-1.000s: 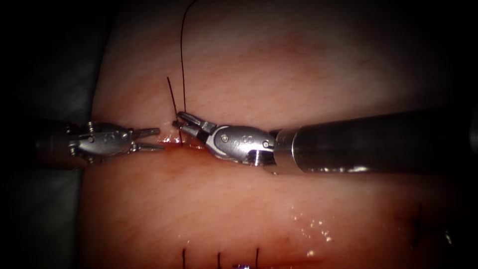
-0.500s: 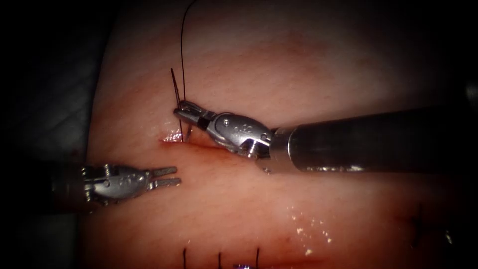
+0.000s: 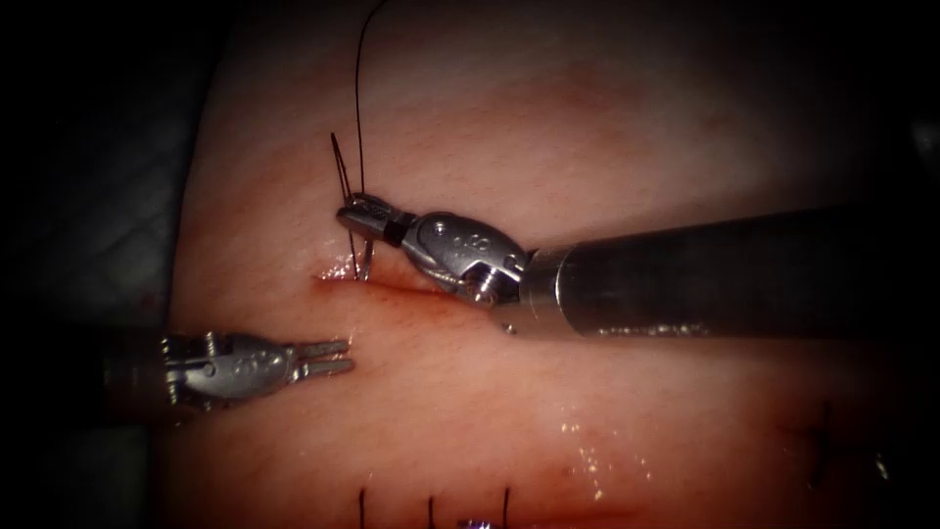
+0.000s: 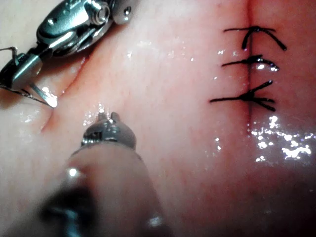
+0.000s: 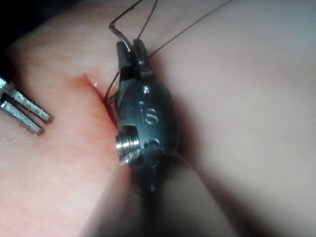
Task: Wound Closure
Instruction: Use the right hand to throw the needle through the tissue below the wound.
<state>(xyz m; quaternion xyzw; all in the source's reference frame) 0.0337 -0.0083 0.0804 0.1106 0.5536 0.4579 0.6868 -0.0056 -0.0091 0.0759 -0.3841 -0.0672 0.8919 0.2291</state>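
Note:
My right tool (image 3: 354, 217) has its jaws shut on the curved needle (image 3: 364, 257) partway along its curve, just above the left end of the short cut (image 3: 392, 282) in the tissue (image 3: 509, 127). The needle's lower end meets the tissue at the cut's left end (image 4: 48, 101); how deep it sits I cannot tell. Its other end rises above the jaws, and dark thread (image 3: 358, 98) runs up from there. My left tool (image 3: 338, 358) hovers below the cut's left end, jaws slightly open and holding nothing. In the right wrist view its two fingers (image 5: 29, 116) stand apart.
Three finished dark stitches (image 4: 247, 64) close an older cut near the front edge (image 3: 431, 509). Another dark stitch mark (image 3: 818, 441) lies at the far right. Wet red fluid glistens along the cut and on the tissue in front (image 3: 587, 456).
My left tool has left the cut's left end and moved down, toward the front. My right tool has lifted and turned slightly with the needle in its jaws.

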